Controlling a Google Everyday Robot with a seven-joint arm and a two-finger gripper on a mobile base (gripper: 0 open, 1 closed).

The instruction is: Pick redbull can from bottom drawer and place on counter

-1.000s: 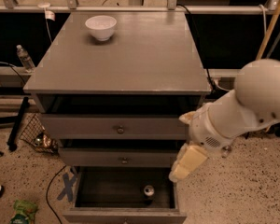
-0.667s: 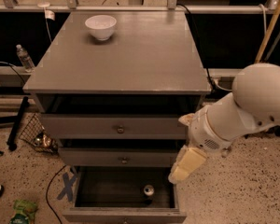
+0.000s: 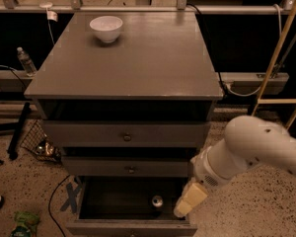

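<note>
The redbull can (image 3: 157, 201) stands upright inside the open bottom drawer (image 3: 130, 226), right of its middle; only its shiny silver round top shows clearly against the dark interior. The counter (image 3: 138, 58) is the broad grey-brown top of the cabinet. My gripper (image 3: 189, 200) hangs from the white arm at the drawer's right edge, just right of the can and slightly above it, not touching it.
A white bowl (image 3: 106, 28) sits near the counter's back edge, a little left of centre. Two shallower knobbed drawers (image 3: 127, 138) stand slightly open above the bottom one. A wire basket (image 3: 38, 143), a cable and a green scrap (image 3: 22, 225) lie on the floor at the left. A yellow pole (image 3: 278, 48) leans at the right.
The arm and gripper have shifted lower beside the drawer. The can and the drawers have not moved.
</note>
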